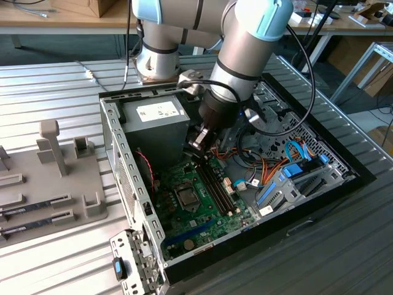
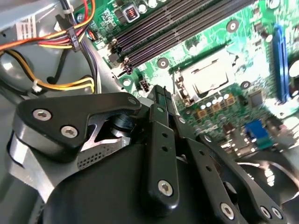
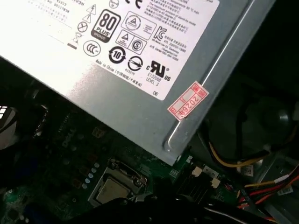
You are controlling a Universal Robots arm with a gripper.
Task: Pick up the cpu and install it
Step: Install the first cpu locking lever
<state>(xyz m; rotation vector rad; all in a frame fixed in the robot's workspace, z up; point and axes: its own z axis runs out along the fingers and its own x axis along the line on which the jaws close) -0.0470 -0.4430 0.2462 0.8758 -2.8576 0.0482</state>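
Observation:
The cpu, a small silvery-grey square, lies flat in its socket on the green motherboard inside the open computer case. It is also seen in both wrist views, framed by the metal socket bracket. My gripper hangs above the far end of the memory slots, beside the power supply and apart from the cpu. Its black fingers are drawn together to a narrow tip, most likely closed on something thin.
The grey power supply stands close to the gripper. Long dark memory slots run beside the socket. Coloured cables and blue brackets crowd the exterior view's right. A grey fixture tray holding memory sticks sits outside the case.

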